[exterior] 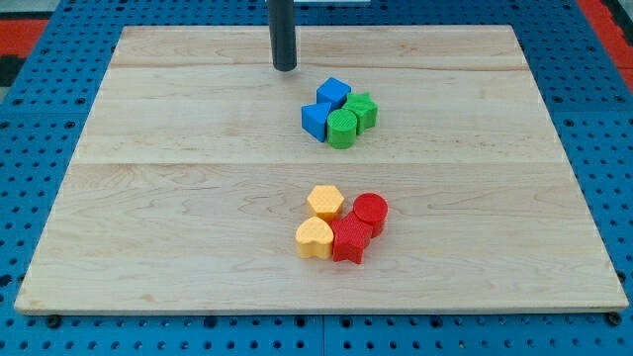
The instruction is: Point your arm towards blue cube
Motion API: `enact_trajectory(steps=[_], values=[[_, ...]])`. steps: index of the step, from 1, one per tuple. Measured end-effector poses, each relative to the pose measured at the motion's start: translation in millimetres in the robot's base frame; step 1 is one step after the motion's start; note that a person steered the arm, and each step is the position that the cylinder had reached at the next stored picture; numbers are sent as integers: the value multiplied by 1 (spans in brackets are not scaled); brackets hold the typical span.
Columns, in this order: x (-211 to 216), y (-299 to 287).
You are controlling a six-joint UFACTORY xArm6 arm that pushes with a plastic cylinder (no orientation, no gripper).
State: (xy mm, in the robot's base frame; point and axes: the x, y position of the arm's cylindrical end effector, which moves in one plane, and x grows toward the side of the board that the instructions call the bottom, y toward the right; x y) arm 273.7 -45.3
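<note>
A pale wooden board (198, 198) of jointed planks lay evenly lit on a blue perforated surface (40, 89), with red showing beyond the table's far corners.

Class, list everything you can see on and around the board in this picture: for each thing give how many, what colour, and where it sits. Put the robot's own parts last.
Wooden board: one, pale wood, fills most of the view.
Pegboard: one, blue with holes, under and around the board.
Blue cube: one, blue, top of the upper cluster.
Blue block: one, blue, shape unclear, left of the upper cluster.
Green blocks: two, green, right of the blue ones, touching them.
Yellow blocks: two, yellow, left of the lower cluster.
Red blocks: two, red, right of the lower cluster.
My tip: one, dark rod end, up-left of the blue cube, apart from it.
</note>
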Motion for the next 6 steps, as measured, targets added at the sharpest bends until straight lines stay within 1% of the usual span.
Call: enact_trajectory(steps=[2, 3, 4, 5, 6], values=[[0, 2], [0, 18], [-7, 52], [3, 93], [38, 123]])
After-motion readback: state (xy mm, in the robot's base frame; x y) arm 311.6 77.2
